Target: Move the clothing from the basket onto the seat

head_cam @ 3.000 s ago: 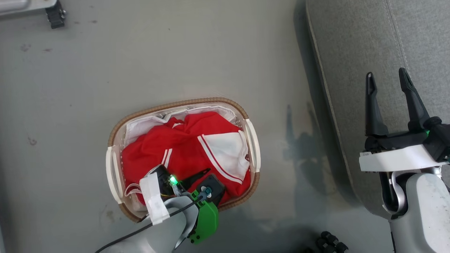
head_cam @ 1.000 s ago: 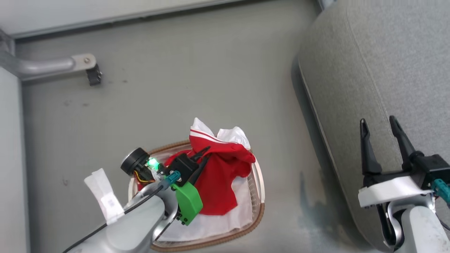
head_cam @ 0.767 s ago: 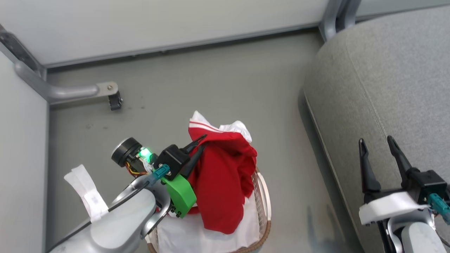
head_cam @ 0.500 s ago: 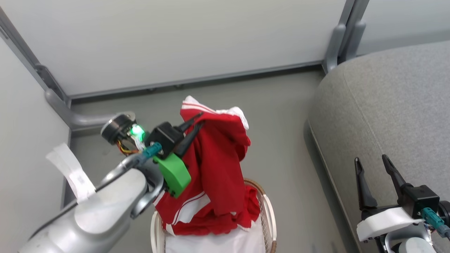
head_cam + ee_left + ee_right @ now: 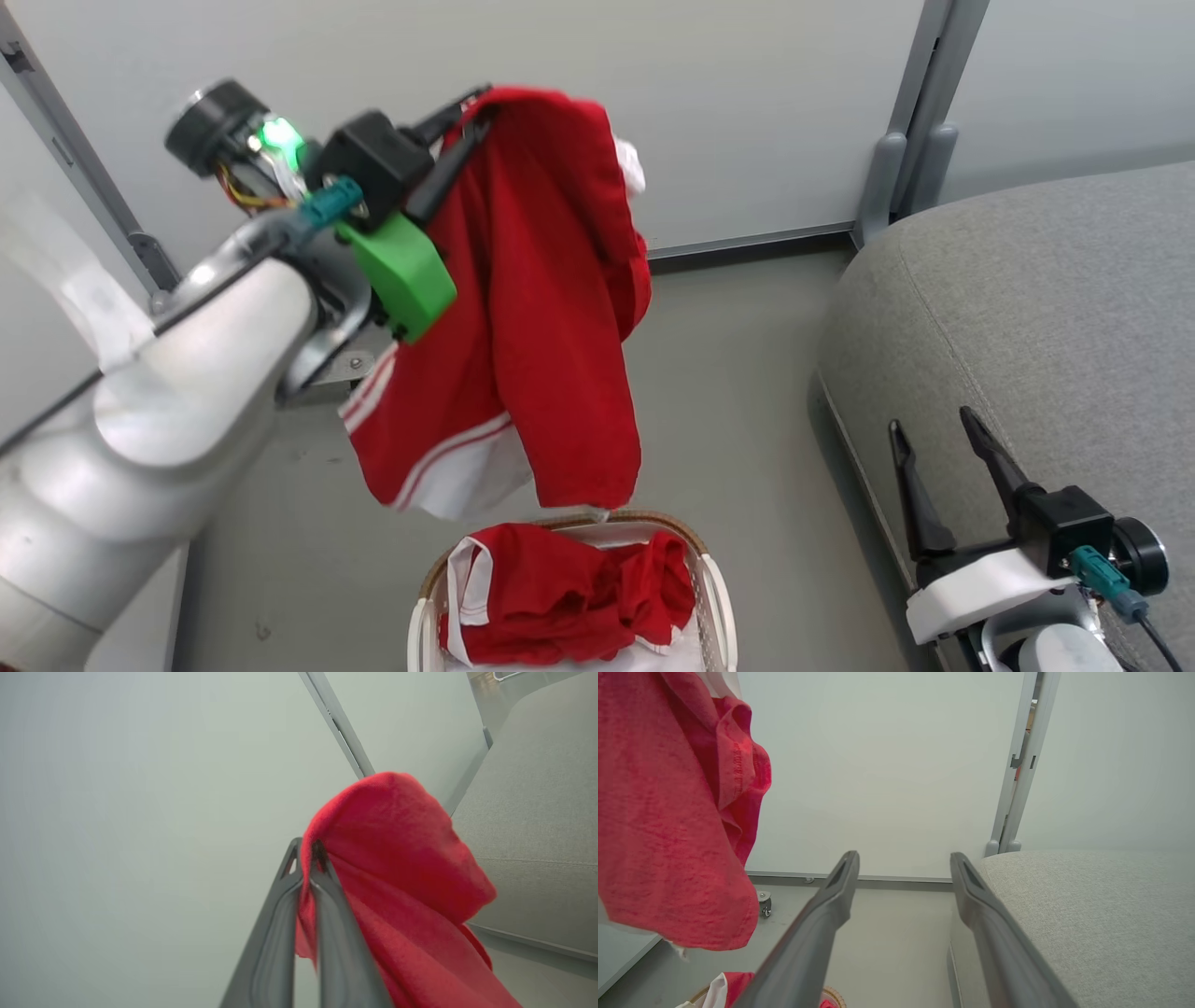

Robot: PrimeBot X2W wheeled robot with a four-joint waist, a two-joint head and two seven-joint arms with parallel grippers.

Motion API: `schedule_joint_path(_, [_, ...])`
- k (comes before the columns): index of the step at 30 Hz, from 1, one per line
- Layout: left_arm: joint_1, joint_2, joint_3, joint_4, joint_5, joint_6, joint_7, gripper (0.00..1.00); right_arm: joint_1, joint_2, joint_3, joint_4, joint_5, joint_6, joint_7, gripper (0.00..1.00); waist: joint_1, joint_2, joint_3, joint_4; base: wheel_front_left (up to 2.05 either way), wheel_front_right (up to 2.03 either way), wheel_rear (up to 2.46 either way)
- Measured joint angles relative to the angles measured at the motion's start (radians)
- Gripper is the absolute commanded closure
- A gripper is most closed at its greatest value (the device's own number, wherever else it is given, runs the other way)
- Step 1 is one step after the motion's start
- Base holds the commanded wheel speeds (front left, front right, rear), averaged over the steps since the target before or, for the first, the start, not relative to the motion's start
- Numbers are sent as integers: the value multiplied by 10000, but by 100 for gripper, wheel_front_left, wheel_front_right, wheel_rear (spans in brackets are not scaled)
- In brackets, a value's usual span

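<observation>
up at the left of the head view, the left tool (image 5: 478, 107) is clamped together on a top fold of one red garment (image 5: 532, 308), held high against the pale wall. left wrist view agrees: both fingers (image 5: 336, 933) pressed flat, red cloth squeezed between them and bunching over the tips. garment hangs full length, white stripes and white hem low down, its bottom edge just over the basket (image 5: 721, 597); touching the rim or not, can't tell. below centre, the basket sits on the floor with a second red garment (image 5: 569, 597) crumpled inside on a white sheet (image 5: 667, 658). so the clothing is split: one piece in the air, one not yet out. further right, the grey seat (image 5: 1027, 308), no clothing on the part in view. right tool (image 5: 934, 425) low right at the seat's edge, fingers apart, holding nothing; same in the right wrist view. handling, my read: light, soft, floppy, no stiffness, so it will swing and trail on the carry and drape wherever it lands. thin-fold pinch could slip; a thick bunch or the hem seam looks a safer hold. for the one in the basket, pinch the raised red ridge mid-pile, not the white sheet under it.
</observation>
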State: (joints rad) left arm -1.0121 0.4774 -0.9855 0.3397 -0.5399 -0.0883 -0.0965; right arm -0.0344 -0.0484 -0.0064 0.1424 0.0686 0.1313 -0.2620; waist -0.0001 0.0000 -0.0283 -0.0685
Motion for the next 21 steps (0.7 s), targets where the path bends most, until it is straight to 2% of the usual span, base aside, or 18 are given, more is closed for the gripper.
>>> schedule_joint_path(4, [-707, -52, 35, 288, 58, -105, 61, 100, -27, -2, 357, 35, 0, 0, 0, 0, 0, 0, -46, -51, 0, 0, 0])
schedule_joint_path(11, [-1814, -522, -13, 633, 100, -261, 167, 100, -139, 2, 1325, 267, -203, 0, 0, 0, 0, 0, -148, -29, 0, 0, 0])
schedule_joint_path(21, [-3183, -1177, -174, 1129, 90, -355, 176, 100, -1233, 0, 2840, 838, -640, 0, 0, 0, 0, 0, -219, 13, 0, 0, 0])
